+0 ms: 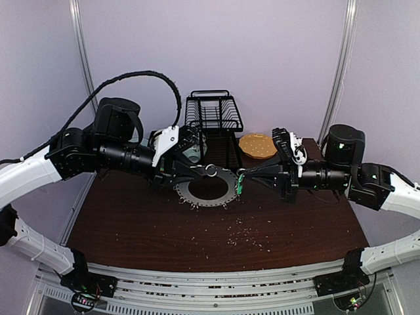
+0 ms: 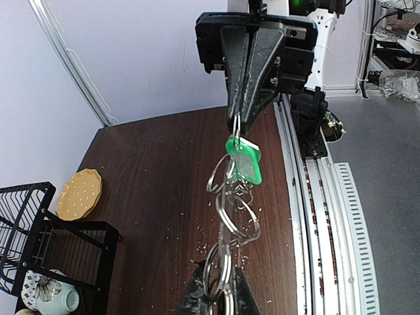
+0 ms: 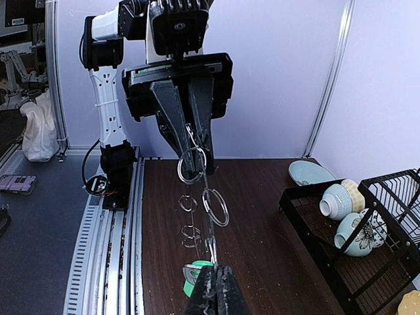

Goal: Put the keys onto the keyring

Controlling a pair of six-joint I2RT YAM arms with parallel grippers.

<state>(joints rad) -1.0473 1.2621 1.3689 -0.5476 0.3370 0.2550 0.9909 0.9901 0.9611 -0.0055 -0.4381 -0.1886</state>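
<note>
The keyring (image 1: 197, 197), a flat dark grey disc with a big hole and a fringe of wire loops, hangs between my two grippers above the table. My left gripper (image 1: 199, 172) is shut on a wire loop at the middle of its top rim; its fingertips (image 2: 197, 296) grip several silvery loops (image 2: 223, 259). My right gripper (image 1: 241, 176) is shut on a thin wire loop at the right rim. The green-headed key (image 1: 239, 185) hangs just under its tips, and also shows in the left wrist view (image 2: 244, 159) and the right wrist view (image 3: 195, 275). In both wrist views the disc is edge-on.
A black wire dish rack (image 1: 213, 115) with bowls stands at the back centre. A tan round plate (image 1: 257, 146) lies beside it. Pale crumbs (image 1: 246, 231) are scattered on the dark wood table (image 1: 131, 223). Metal rails (image 1: 210, 285) run along the near edge.
</note>
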